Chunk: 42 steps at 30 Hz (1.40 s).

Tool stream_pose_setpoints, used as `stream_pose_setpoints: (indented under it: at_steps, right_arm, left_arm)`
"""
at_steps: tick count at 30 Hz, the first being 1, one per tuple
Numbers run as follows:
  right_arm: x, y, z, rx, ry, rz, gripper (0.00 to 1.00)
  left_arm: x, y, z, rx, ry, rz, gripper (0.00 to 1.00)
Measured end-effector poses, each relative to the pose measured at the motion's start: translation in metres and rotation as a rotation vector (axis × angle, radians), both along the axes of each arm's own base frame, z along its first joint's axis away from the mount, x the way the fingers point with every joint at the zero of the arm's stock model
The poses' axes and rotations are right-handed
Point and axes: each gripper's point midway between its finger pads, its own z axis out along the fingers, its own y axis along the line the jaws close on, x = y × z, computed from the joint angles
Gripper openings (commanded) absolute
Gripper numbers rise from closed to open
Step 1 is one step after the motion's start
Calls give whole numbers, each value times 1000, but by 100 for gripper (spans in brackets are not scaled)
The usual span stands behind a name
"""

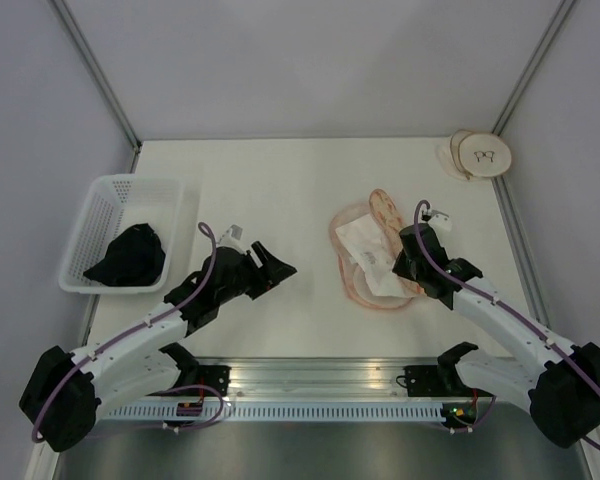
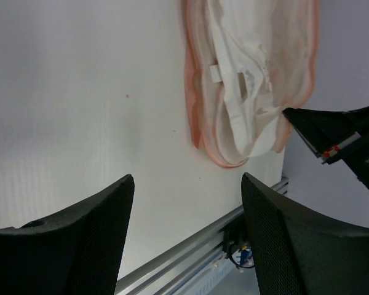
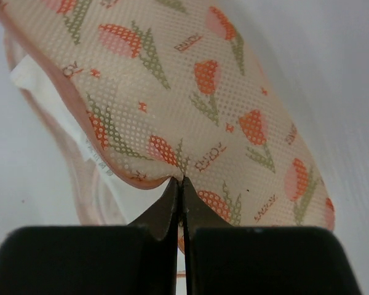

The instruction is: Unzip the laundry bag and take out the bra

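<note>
1. Top external view: the laundry bag [image 1: 384,208] lies unzipped right of the table's [image 1: 280,180] centre, with its printed flap folded back. The white bra [image 1: 365,250] lies exposed on the pale lining. The right gripper [image 1: 400,265] is at the bag's near right edge. The left gripper [image 1: 275,262] hangs spread and empty, well apart from the bag. A white lattice basket [image 1: 90,215] holding a black garment [image 1: 128,257] stands at far left.
2. Left wrist view: the left fingers [image 2: 80,239] stand wide over bare table, pointing toward the bag. The bra looks thin, limp and light, with a small tag showing. It would probably crumple under a pinch, so a bunched fold near its middle seems the safest hold.
3. Right wrist view: the right jaws are pressed together on the rim of the tulip-printed mesh flap and hold it up. The mesh appears soft and floppy. It would likely slip from a shallow pinch.
</note>
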Motion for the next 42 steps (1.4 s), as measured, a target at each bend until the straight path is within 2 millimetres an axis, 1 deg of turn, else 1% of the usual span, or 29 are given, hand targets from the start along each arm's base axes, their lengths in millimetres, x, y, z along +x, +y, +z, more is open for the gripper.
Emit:
stream_pose_setpoints:
  at_steps: [2,5,6,7,8,10,12,14,19,22,25,29,30,32,33,38,39,41,42]
  right_arm:
    - [0,12,0,45,-3,49,0]
    - [1,26,5,107,-19,106,0]
    - [1,29,8,121,-26,117,0]
    - [2,35,13,149,-42,138,0]
    - [2,37,16,164,-52,147,0]
    - [2,40,23,185,-71,157,0]
    - [2,41,30,207,-96,156,0]
    - [1,41,37,229,-122,153,0]
    - [-1,42,47,267,-153,147,0]
    - [-2,43,48,281,-150,151,0]
    - [-2,47,47,300,-151,165,0]
    - [-6,51,44,327,-143,183,0]
    - [-7,52,44,334,-142,188,0]
    - [-8,53,46,342,-146,194,0]
    - [-8,54,47,346,-149,197,0]
    - [-12,57,58,375,-178,219,0]
    - [-13,57,60,379,-181,222,0]
    - [-14,57,60,382,-180,226,1]
    - [-14,58,60,382,-178,226,0]
  left_arm:
    - [5,-13,6,-47,-1,-24,75]
    - [12,-41,13,-122,19,-74,75]
    - [13,-52,16,-150,23,-95,75]
    - [13,-70,20,-187,32,-134,75]
    - [11,-80,19,-207,46,-159,75]
    - [13,-104,23,-252,52,-201,75]
    - [16,-123,22,-289,68,-230,75]
    - [17,-136,18,-318,92,-249,75]
    - [12,-163,0,-357,167,-285,74]
    - [1,-173,-8,-365,208,-305,74]
    - [-7,-178,-10,-368,227,-314,74]
    - [-2,-184,-8,-374,217,-299,69]
    - [1,-186,-9,-372,213,-290,64]
    - [6,-188,-13,-368,213,-277,59]
    - [8,-190,-16,-365,212,-270,54]
    - [16,-194,-38,-330,234,-241,45]
    - [17,-194,-43,-323,240,-235,37]
    - [18,-193,-49,-314,248,-225,29]
    - [19,-193,-51,-312,250,-221,21]
